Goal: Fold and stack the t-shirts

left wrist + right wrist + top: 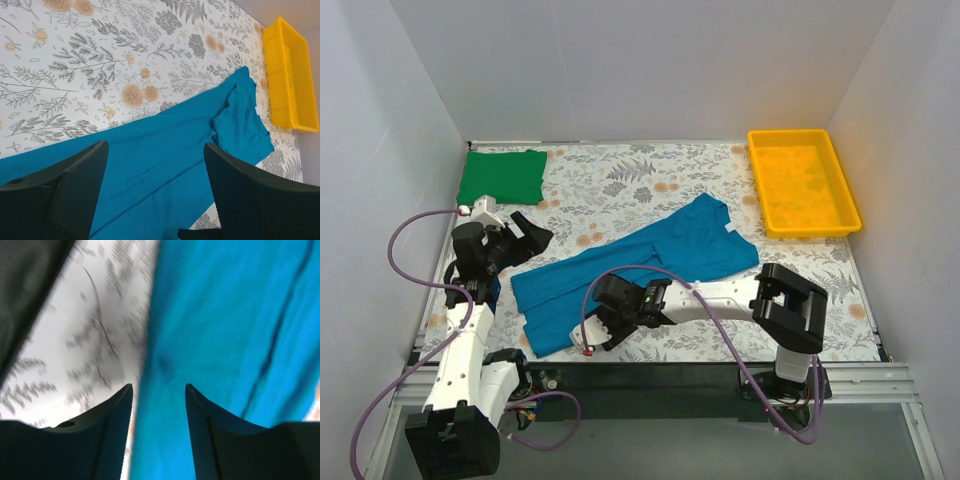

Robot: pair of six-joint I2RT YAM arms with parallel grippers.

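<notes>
The teal-blue t-shirt [650, 262] lies stretched out diagonally across the floral table, partly folded lengthwise, with its collar end toward the far right. The green t-shirt [501, 176] sits folded at the far left corner. My left gripper [532, 238] hovers open above the teal-blue t-shirt's left end [165, 150], and its fingers [75, 185] are wide apart with nothing between them. My right gripper [603, 328] is low over the shirt's near edge. In the right wrist view its jaws [159, 387] stand apart, with the teal cloth edge [210, 330] lying loose between them.
A yellow plastic tray [803, 182] stands at the far right corner, also seen as the tray [287, 75] in the left wrist view. White walls close in the table on three sides. The right arm's cable loops over the teal cloth.
</notes>
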